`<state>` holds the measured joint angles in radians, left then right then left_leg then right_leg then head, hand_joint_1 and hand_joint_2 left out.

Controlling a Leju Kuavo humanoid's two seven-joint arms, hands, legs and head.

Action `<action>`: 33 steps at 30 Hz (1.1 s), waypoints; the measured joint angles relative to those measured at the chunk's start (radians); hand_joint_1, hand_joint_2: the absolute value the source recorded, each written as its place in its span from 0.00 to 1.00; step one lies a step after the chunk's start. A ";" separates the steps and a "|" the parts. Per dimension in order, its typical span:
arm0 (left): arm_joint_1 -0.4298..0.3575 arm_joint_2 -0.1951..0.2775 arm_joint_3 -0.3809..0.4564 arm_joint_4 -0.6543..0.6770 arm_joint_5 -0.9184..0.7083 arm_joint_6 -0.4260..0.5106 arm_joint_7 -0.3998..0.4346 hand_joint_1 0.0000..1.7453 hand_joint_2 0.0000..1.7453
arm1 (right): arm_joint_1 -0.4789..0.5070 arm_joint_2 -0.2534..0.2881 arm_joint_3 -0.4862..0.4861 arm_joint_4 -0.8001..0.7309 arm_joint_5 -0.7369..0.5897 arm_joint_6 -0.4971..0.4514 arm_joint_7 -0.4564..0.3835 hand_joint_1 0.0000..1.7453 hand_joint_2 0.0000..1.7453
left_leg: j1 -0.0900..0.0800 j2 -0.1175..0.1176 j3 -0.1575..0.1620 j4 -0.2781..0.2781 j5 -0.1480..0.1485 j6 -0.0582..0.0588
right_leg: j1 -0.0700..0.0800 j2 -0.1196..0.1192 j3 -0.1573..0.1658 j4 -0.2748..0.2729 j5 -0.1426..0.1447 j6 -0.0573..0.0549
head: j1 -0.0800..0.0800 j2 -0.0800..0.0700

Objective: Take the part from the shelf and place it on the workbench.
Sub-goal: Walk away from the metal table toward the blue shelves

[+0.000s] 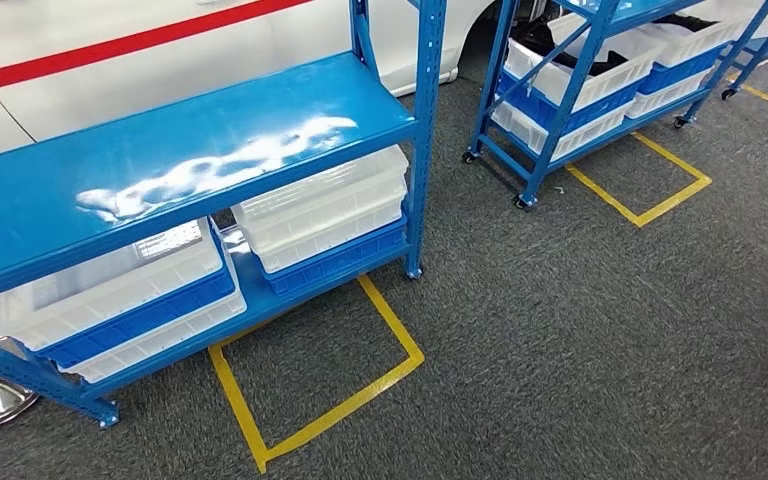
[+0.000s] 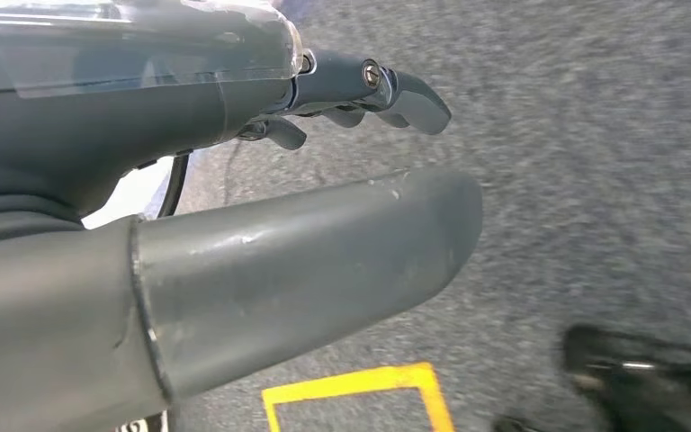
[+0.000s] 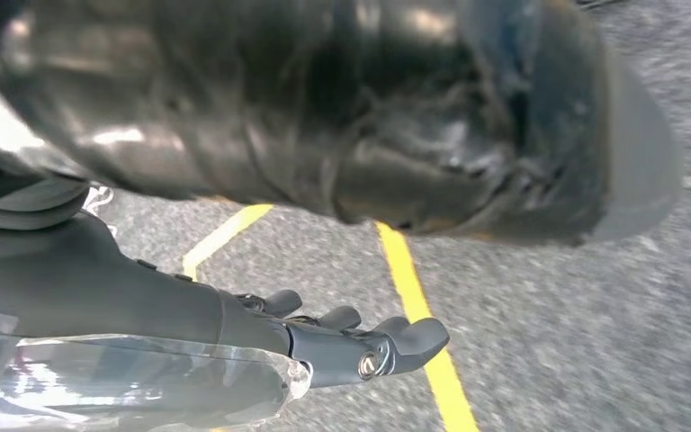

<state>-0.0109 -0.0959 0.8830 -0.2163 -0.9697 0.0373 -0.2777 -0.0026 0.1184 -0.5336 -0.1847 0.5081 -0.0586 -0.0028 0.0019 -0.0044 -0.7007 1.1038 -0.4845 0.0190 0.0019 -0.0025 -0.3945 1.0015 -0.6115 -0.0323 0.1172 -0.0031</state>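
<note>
The task looks barely begun: the left hand point(image 2: 261, 225) hangs empty, fingers apart, and the right hand point(image 3: 324, 207) is empty too, the shelf point(image 1: 190, 160) near.

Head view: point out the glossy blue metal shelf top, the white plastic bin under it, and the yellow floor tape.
Glossy blue metal shelf top point(image 1: 190, 140), head view, bare surface.
White plastic bin point(image 1: 325, 205), head view, side wall.
Yellow floor tape point(image 1: 395, 325), head view, right strip.

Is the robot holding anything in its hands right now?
The left hand holds nothing; its fingers hang apart over the carpet. The right hand is empty too; the shiny black thing in its view is its own taped thumb.
</note>
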 joint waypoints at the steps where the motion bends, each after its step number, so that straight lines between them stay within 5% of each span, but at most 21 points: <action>1: 0.002 0.000 0.000 0.000 0.000 0.000 0.000 0.00 0.00 | -0.001 0.000 0.000 0.001 0.000 0.000 0.000 0.00 0.00 | -0.008 0.001 0.007 -0.027 0.061 0.004 | -0.002 0.002 0.018 -0.005 -0.017 0.006 | 0.000 0.000; 2: 0.001 0.000 0.000 0.000 0.000 0.000 0.000 0.00 0.00 | -0.004 0.000 0.000 0.001 0.000 0.000 0.000 0.00 0.00 | -0.014 0.001 0.018 -0.041 0.090 0.006 | -0.004 0.004 0.036 -0.005 -0.025 0.013 | 0.000 0.000; 4: -0.006 0.001 0.000 0.000 -0.001 0.001 -0.001 0.00 0.00 | -0.012 0.000 0.000 0.000 0.000 0.001 0.000 0.00 0.00 | -0.019 -0.001 0.053 -0.055 0.078 0.013 | -0.012 0.005 0.034 0.039 -0.001 0.026 | 0.000 0.000; 6: -0.012 0.002 0.000 0.000 -0.002 0.003 -0.004 0.00 0.00 | -0.019 0.001 0.000 -0.001 0.001 0.002 0.000 0.00 0.00 | -0.016 -0.002 0.089 -0.080 0.068 0.026 | -0.014 0.005 -0.035 0.164 0.045 0.033 | 0.000 0.000; 7: -0.015 0.002 0.000 0.000 -0.003 0.003 -0.007 0.00 0.00 | -0.022 0.002 0.000 -0.001 0.002 0.003 0.000 0.00 0.00 | -0.014 -0.003 0.107 -0.092 0.060 0.030 | -0.016 0.005 -0.083 0.227 0.042 0.035 | 0.000 0.000; 9: -0.016 0.001 0.000 0.000 -0.007 0.004 -0.011 0.00 0.00 | -0.022 0.003 0.000 -0.001 0.012 0.007 0.000 0.00 0.00 | -0.011 -0.013 0.147 -0.110 0.038 0.033 | -0.017 0.005 -0.165 0.297 -0.030 0.043 | 0.000 0.000; 11: -0.016 0.000 0.000 0.000 -0.011 0.003 -0.012 0.00 0.00 | -0.017 0.002 0.000 -0.001 0.024 0.010 0.001 0.00 0.00 | -0.008 -0.032 0.189 -0.117 0.011 0.031 | -0.019 0.005 -0.212 0.286 -0.118 0.049 | 0.000 0.000; 12: -0.016 -0.001 0.000 0.000 -0.011 0.003 -0.013 0.00 0.00 | -0.012 0.001 0.000 -0.001 0.028 0.011 0.002 0.00 0.00 | -0.005 -0.043 0.210 -0.117 -0.005 0.028 | -0.019 0.007 -0.228 0.257 -0.127 0.051 | 0.000 0.000; 13: -0.015 -0.002 0.000 0.000 -0.012 0.003 -0.014 0.00 0.00 | -0.008 0.000 0.000 -0.001 0.030 0.012 0.002 0.00 0.00 | -0.002 -0.054 0.229 -0.117 -0.020 0.023 | -0.019 0.013 -0.238 0.213 -0.095 0.053 | 0.000 0.000; 16: -0.011 -0.006 0.000 0.001 -0.012 0.003 -0.015 0.00 0.00 | 0.006 -0.002 0.000 0.002 0.033 0.013 0.002 0.00 0.00 | 0.003 -0.086 0.260 -0.108 -0.064 0.006 | -0.018 0.058 -0.260 0.078 0.135 0.050 | 0.000 0.000; 17: -0.011 -0.007 0.000 0.002 -0.012 0.003 -0.015 0.00 0.00 | 0.006 -0.003 0.000 0.003 0.033 0.014 0.002 0.00 0.00 | 0.003 -0.096 0.263 -0.103 -0.073 0.000 | -0.017 0.063 -0.262 0.062 0.178 0.043 | 0.000 0.000; 19: -0.013 -0.008 0.000 0.002 -0.012 0.004 -0.016 0.00 0.00 | -0.003 -0.002 0.000 0.003 0.033 0.014 0.002 0.00 0.00 | 0.004 -0.103 0.263 -0.094 -0.078 -0.010 | -0.015 0.045 -0.250 0.059 0.183 0.025 | 0.000 0.000; 21: -0.014 -0.008 0.000 0.002 -0.013 0.004 -0.016 0.00 0.00 | -0.006 -0.002 0.000 0.003 0.033 0.014 0.002 0.00 0.00 | 0.004 -0.066 0.240 -0.042 -0.082 -0.018 | -0.016 0.024 -0.231 0.047 0.175 0.010 | 0.000 0.000; 23: -0.018 -0.009 0.000 0.002 -0.012 0.004 -0.016 0.00 0.00 | -0.007 -0.002 0.000 0.003 0.033 0.014 0.002 0.00 0.00 | 0.005 -0.020 0.173 0.069 -0.124 -0.030 | -0.015 0.003 -0.214 0.040 0.164 0.000 | 0.000 0.000; 25: -0.020 -0.009 0.000 0.002 -0.012 0.004 -0.016 0.00 0.00 | -0.008 -0.002 0.000 0.003 0.033 0.014 0.002 0.00 0.00 | 0.007 -0.007 0.103 0.162 -0.172 -0.038 | -0.013 -0.018 -0.202 0.039 0.150 -0.003 | -0.001 0.000; 26: -0.019 -0.009 0.000 0.002 -0.012 0.004 -0.016 0.00 0.00 | -0.009 -0.002 0.000 0.003 0.033 0.014 0.002 0.00 0.00 | 0.008 -0.005 0.084 0.172 -0.171 -0.039 | -0.012 -0.027 -0.194 0.039 0.143 -0.004 | -0.001 0.000; 28: -0.015 -0.009 0.000 0.002 -0.013 0.004 -0.016 0.00 0.00 | -0.011 -0.002 0.000 0.003 0.033 0.014 0.002 0.00 0.00 | 0.007 0.006 0.097 0.092 -0.097 -0.034 | -0.010 -0.046 -0.174 0.039 0.129 -0.003 | -0.001 0.000; 30: -0.015 -0.008 0.000 0.002 -0.012 0.004 -0.016 0.00 0.00 | -0.010 0.000 0.000 0.004 0.033 0.014 0.002 0.00 0.00 | -0.003 0.048 0.133 -0.028 -0.027 -0.020 | -0.008 -0.067 -0.157 0.037 0.117 0.000 | 0.000 0.000; 32: -0.019 -0.006 0.000 0.002 -0.014 0.003 -0.016 0.00 0.00 | -0.010 0.001 0.000 0.005 0.033 0.014 0.002 0.00 0.00 | -0.014 0.082 0.142 -0.076 -0.016 -0.006 | -0.004 -0.086 -0.151 0.037 0.110 0.008 | 0.000 0.000; 33: -0.019 -0.006 0.000 0.002 -0.014 0.003 -0.016 0.00 0.00 | -0.012 0.001 0.000 0.005 0.033 0.014 0.002 0.00 0.00 | -0.017 0.081 0.139 -0.077 -0.017 -0.001 | -0.003 -0.095 -0.147 0.036 0.107 0.013 | 0.000 0.000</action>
<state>-0.0302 -0.1019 0.8835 -0.2148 -0.9842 0.0401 -0.2941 -0.0149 0.1195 -0.5337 -0.1797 0.5410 -0.0446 -0.0003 -0.0148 0.0767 -0.5621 1.0267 -0.5018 0.0179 -0.0009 -0.0978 -0.5413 1.0373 -0.5044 -0.0189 0.1167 -0.0028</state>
